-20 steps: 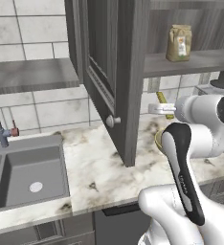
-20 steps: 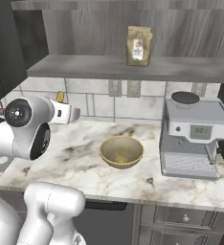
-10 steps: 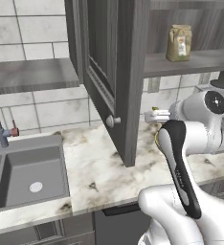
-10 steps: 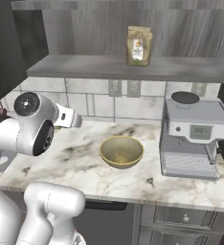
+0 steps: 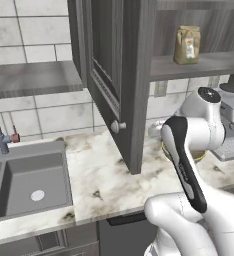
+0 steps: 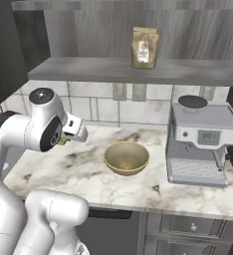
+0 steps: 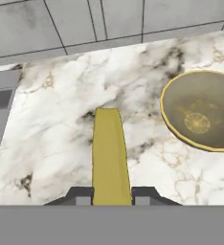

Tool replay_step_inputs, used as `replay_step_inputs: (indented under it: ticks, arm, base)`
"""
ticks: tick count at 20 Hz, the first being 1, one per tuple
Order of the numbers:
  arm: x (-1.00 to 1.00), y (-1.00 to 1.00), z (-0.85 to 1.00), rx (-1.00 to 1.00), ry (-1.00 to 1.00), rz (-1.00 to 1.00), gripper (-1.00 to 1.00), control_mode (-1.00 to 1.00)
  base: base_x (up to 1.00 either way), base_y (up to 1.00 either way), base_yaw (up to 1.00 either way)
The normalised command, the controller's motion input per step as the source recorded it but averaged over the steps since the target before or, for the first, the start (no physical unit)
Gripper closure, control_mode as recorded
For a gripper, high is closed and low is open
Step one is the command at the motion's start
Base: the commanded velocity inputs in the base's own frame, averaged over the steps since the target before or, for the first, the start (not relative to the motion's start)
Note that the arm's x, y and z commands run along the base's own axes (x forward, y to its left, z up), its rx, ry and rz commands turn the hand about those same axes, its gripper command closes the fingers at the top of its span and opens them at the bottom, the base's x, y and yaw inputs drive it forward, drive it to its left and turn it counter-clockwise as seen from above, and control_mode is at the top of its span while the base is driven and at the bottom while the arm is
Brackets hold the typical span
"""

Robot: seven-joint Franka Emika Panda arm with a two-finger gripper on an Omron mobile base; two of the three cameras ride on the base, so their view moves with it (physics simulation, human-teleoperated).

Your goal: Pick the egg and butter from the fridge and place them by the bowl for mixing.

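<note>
In the hand view a slim yellow butter stick [image 7: 109, 153] juts forward from between the two dark fingertips, and my gripper [image 7: 111, 194] is shut on it above the marble counter [image 7: 56, 134]. The round yellow-tan bowl [image 7: 202, 111] lies to the right of the butter, a short gap away. In the right base view the bowl [image 6: 126, 158] sits mid-counter and the hand [image 6: 72, 130] hovers to its left, with a sliver of butter [image 6: 62, 142] showing under it. The egg and the fridge are out of view.
A coffee machine [image 6: 200, 141] stands right of the bowl. A dark wall cabinet door [image 5: 116, 80] hangs open over the counter, close to the arm. A brown paper bag [image 6: 144, 48] sits on the shelf above. A sink [image 5: 26, 177] with a faucet [image 5: 1, 132] lies at the left.
The hand with the butter has swung forward and toward the bowl, lower over the counter. The bowl and the rest stay put.
</note>
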Motion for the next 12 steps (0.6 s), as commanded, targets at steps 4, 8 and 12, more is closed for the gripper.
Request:
replay_step_inputs:
  ticks: [4,8,12]
  arm:
    - [0.17,0.0,-0.67,-0.07,0.26,0.01,1.0,-1.0]
    - [0.35,0.0,-0.55,-0.11,0.12,0.0,1.0,-1.0]
    - [0.57,0.0,-0.36,-0.11,0.05,0.0,1.0,-1.0]
  base:
    - [0.0,0.0,0.0]
    - [0.0,0.0,0.0]
    - [0.0,0.0,0.0]
